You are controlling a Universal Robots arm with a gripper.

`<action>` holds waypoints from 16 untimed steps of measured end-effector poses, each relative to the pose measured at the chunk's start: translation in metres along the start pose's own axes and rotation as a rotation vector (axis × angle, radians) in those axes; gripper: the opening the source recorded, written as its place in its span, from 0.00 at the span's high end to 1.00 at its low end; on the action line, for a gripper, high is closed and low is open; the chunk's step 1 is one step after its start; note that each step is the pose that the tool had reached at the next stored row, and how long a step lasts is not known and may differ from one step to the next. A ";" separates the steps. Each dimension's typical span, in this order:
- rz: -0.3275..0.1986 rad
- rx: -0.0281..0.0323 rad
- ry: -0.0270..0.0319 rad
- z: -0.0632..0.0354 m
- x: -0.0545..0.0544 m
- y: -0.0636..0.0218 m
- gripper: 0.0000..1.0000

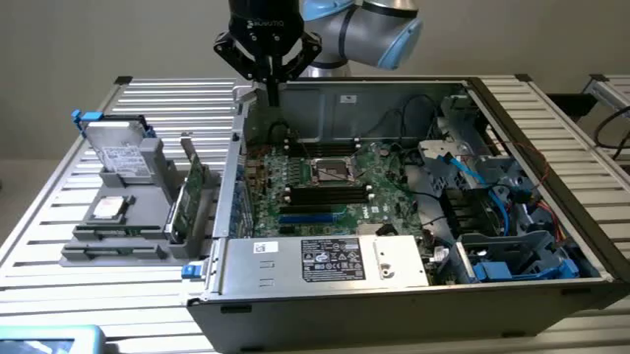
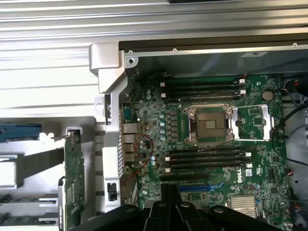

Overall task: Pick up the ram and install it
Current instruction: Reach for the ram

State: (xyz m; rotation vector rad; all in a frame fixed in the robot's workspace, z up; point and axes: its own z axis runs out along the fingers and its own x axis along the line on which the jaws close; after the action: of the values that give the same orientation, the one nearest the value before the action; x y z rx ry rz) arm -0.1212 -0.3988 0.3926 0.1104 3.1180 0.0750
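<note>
While the gripper hangs high over the far left corner of the case, its fingers pressed together with nothing between them, I judge the job to be at its very start: the pick-up is not yet made. The ram, as I read it, stands on edge in the grey holder left of the case, in the holder's near left part. It sits to the left of the near end of a broader green card and is well apart from the gripper, lower and nearer. On the board, the black slots on the far and near sides of the socket look empty from the wrist view, so nothing seems installed. To my mind the pick calls for three things. The fingers must spread before they reach the stick. The wrist must be lined up with the stick's long edge. The descent must be straight down, so the pads close across its thin faces. The broader card and the holder's posts stand close by, so I would allow little sideways drift.
</note>
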 end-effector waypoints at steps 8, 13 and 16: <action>0.000 0.0000 0.0000 0.0000 0.000 0.0000 0.89; 0.000 0.0002 0.0009 0.0005 0.000 -0.0005 0.89; 0.000 0.0004 0.0041 0.0004 0.001 -0.0049 0.89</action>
State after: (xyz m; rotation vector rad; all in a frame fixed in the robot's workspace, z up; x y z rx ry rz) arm -0.1222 -0.4036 0.3919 0.1107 3.1221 0.0747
